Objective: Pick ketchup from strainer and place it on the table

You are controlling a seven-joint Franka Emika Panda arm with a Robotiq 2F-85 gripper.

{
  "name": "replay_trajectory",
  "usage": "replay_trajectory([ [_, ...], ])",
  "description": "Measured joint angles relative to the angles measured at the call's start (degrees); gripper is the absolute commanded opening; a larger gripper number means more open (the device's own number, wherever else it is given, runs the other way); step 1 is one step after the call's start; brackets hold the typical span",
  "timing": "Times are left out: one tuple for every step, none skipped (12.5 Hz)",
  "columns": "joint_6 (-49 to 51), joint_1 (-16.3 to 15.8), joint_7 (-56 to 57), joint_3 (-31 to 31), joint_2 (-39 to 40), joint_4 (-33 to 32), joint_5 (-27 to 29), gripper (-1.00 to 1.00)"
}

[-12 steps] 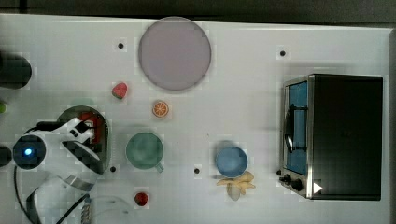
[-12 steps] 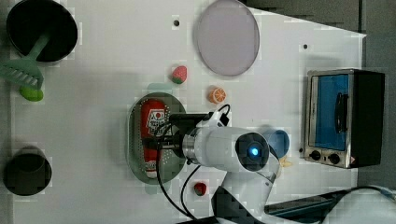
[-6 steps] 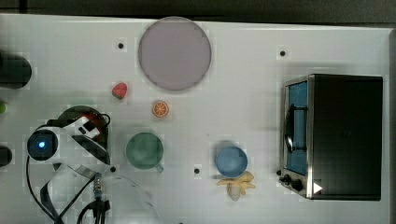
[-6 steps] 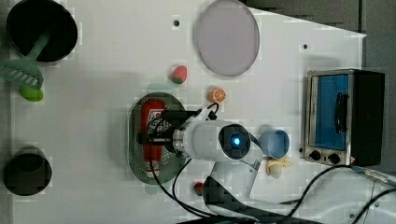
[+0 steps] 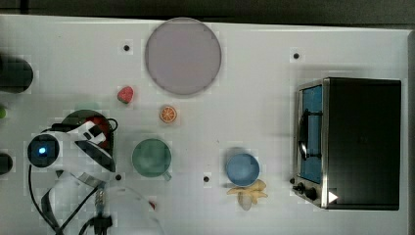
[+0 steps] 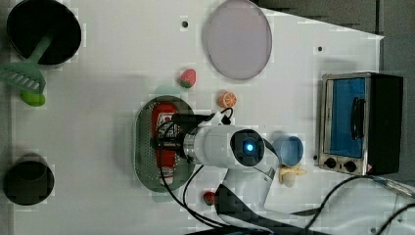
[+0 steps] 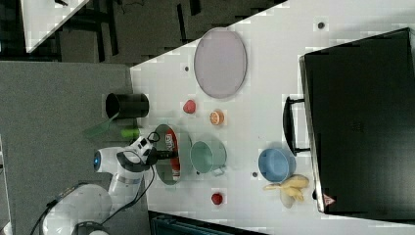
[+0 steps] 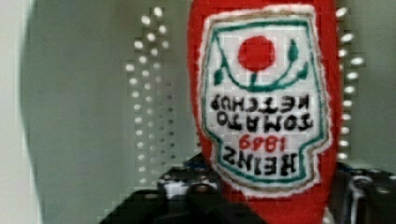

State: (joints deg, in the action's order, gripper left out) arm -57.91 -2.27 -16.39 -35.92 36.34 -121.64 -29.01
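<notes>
The ketchup (image 6: 163, 115), a red bottle with a white-and-red label, lies lengthwise in the pale green strainer (image 6: 144, 152). My gripper (image 6: 167, 142) reaches over the strainer from the left view's right and sits low across the bottle's middle. In the wrist view the ketchup (image 8: 266, 102) is very close, and the gripper (image 8: 275, 198) is open, with a dark finger (image 8: 187, 191) on each side of the bottle. In the right view the ketchup (image 7: 170, 141) shows in the strainer (image 7: 164, 176) beside the gripper (image 7: 164, 155). The white table (image 5: 254, 98) surrounds the strainer (image 5: 83, 117).
A green cup (image 5: 151, 156) stands close to the strainer on the top view's right. Farther off are a blue cup (image 5: 242, 169), a banana (image 5: 249, 192), a toaster oven (image 5: 352, 142), a lilac plate (image 5: 182, 56), a strawberry (image 5: 126, 94) and an orange slice (image 5: 168, 114).
Over the last second my wrist shifted toward the left view's left and down over the strainer, then nearly stopped. The ketchup has shifted slightly toward the left view's right in the strainer.
</notes>
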Motion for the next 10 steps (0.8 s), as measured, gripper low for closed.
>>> replay_trajectory([
  [2.2,0.4,-0.3,-0.8,-2.5,-0.4,1.8,0.21],
  [5.3,0.9,-0.4,-2.2,-5.6,-0.3,5.8,0.21],
  [8.1,1.4,-0.5,-3.4,-9.2,-0.1,9.6,0.21],
  [9.3,1.5,-0.7,-4.3,-12.5,0.8,11.7,0.21],
  [10.4,1.6,-0.7,-5.0,-15.4,2.4,14.5,0.21],
  [12.7,1.8,-0.7,-6.0,-17.1,5.1,17.4,0.21],
  [15.4,1.7,-0.7,-6.5,-18.3,8.3,19.6,0.21],
  [19.2,1.8,-0.7,-6.7,-19.4,10.9,19.7,0.21],
  [24.2,2.0,-0.6,-6.9,-20.1,13.4,19.4,0.21],
  [29.0,2.0,-0.5,-6.6,-20.2,15.9,19.5,0.21],
])
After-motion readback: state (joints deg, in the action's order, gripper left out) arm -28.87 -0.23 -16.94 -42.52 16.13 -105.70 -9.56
